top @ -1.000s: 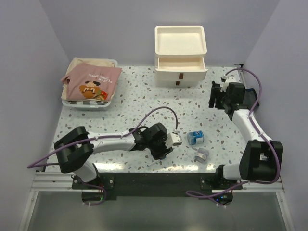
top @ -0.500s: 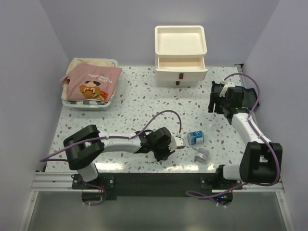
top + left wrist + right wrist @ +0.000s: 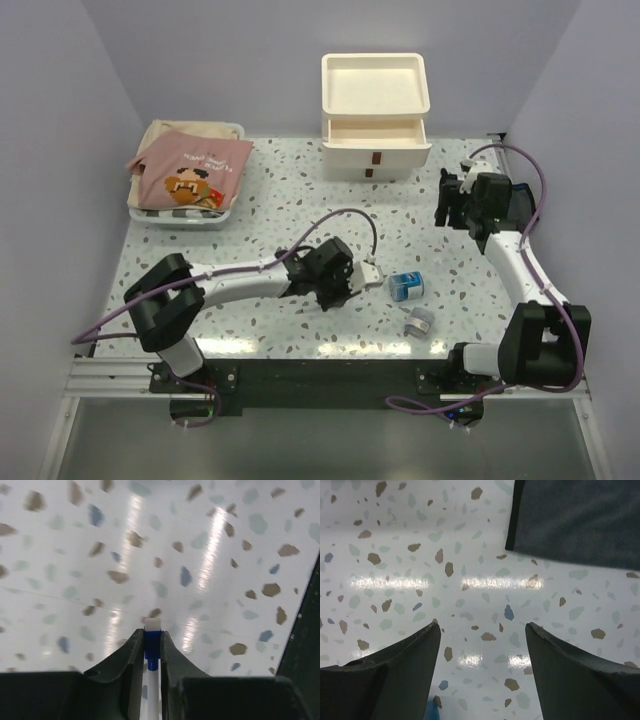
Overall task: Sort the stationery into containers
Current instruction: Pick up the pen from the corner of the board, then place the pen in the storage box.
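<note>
Blue pen (image 3: 152, 647), white-tipped, clamped betw. left gripper (image 3: 152, 635) fingers, low over speckled table (image 3: 210, 555). Right gripper (image 3: 482, 630) jaws spread, nothing held, navy pouch (image 3: 570, 520) just beyond. Blue roll (image 3: 405, 286), grey roll (image 3: 418, 322) lie right of left gripper; drawer unit (image 3: 375, 115) at rear.

Glossy terrazzo table (image 3: 215, 550), matt cloth pouch (image 3: 580, 520)

Just ahead of the left gripper (image 3: 370, 277) the blue roll (image 3: 405, 286) bars the way, and the grey roll (image 3: 418, 322) lies near it toward the table's near edge. On the gripper's far side bare table (image 3: 300, 200) runs up to the drawer unit (image 3: 375, 115), well apart. The right gripper (image 3: 482, 626) hangs over bare table with free room between its fingers, the pouch (image 3: 570, 520) lying ahead and to its right, and open table separates the two arms.
</note>
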Controlling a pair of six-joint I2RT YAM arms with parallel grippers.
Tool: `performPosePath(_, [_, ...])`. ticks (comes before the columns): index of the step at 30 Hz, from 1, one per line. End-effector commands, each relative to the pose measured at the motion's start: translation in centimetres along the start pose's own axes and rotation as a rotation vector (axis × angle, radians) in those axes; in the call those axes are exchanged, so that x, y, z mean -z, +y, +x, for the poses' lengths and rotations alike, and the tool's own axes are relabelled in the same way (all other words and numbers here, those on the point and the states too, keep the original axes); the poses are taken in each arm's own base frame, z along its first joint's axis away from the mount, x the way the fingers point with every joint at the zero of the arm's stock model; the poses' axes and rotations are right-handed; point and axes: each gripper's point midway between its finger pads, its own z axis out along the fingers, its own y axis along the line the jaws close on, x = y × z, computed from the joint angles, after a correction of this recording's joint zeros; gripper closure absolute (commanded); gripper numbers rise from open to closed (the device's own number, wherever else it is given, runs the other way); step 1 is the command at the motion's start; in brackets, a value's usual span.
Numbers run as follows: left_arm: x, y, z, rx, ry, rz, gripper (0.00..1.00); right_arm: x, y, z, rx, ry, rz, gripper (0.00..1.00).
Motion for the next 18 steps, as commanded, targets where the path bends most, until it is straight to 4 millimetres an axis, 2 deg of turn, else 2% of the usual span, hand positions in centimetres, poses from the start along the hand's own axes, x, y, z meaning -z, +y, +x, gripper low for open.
performPosePath(1, [7.1,6.4,-8.9,-0.262,-0.191,-0.173,1.00,1.5,0.7,-5.8,0.014,-0.128,-0.031,0.28])
performPosePath(6, [11.5,11.8,-15.5,-0.543,-0.280,-0.429,1.00,1.7,0.4,-8.1,0.007,-0.185,-0.009,0.28])
performPosePath(7, [12.8,13.2,-17.3,-0.585,-0.320,-0.533,1.00,1.7,0.3,-8.3,0.007,-0.190,-0.004,0.28])
performPosePath(9, [14.1,15.0,-19.1,-0.693,-0.335,-0.652,1.00,1.6,0.2,-8.6,0.011,-0.193,-0.001,0.28])
performPosePath(10, [15.9,16.3,-21.2,-0.720,-0.396,-0.760,1.00,1.7,0.2,-9.0,0.016,-0.198,-0.002,0.28])
performPosePath(12, [17.2,17.9,-23.0,-0.811,-0.406,-0.875,1.00,1.4,0.3,-9.1,0.015,-0.191,-0.010,0.28])
performPosePath(13, [19.0,19.1,-24.5,-0.826,-0.448,-0.965,1.00,1.1,0.4,-9.2,0.009,-0.188,-0.012,0.28])
performPosePath(18, [21.5,23.3,-29.0,-0.927,-0.467,-1.153,1.00,0.3,0.8,-10.5,-0.018,-0.198,-0.035,0.28])
